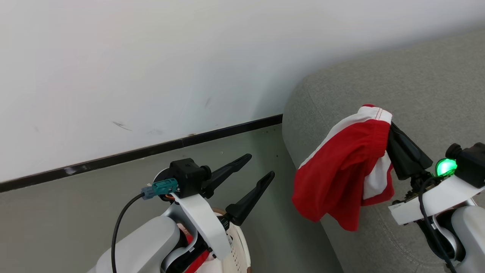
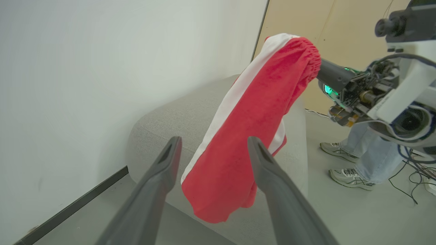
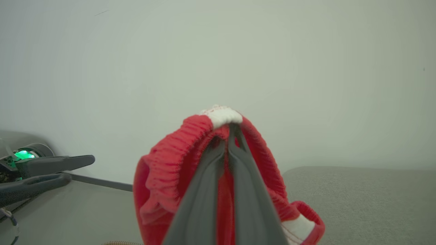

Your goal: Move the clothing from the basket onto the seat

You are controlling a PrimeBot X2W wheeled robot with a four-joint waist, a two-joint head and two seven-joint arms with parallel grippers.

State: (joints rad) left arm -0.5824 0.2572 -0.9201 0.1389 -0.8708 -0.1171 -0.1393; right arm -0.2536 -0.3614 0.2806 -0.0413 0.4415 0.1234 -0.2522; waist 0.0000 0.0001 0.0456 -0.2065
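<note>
A red garment with white panels, the clothing [image 1: 341,170], hangs by its waistband from my right gripper [image 1: 388,123], which is shut on it. It dangles at the left corner of the grey seat [image 1: 416,83]; whether it touches the cushion I cannot tell. In the right wrist view both fingers pinch the waistband [image 3: 221,117] of the clothing [image 3: 163,177]. My left gripper [image 1: 260,165] stands open and empty over the floor, left of the garment. Beneath my left forearm is the cream basket [image 1: 238,250], with a bit of red fabric [image 1: 197,261] in it.
A white wall with a black baseboard [image 1: 151,148] runs behind the grey floor. In the left wrist view a person's feet in pale sneakers [image 2: 347,177] stand beyond the seat [image 2: 177,115], near loose cables [image 2: 408,177] on the floor.
</note>
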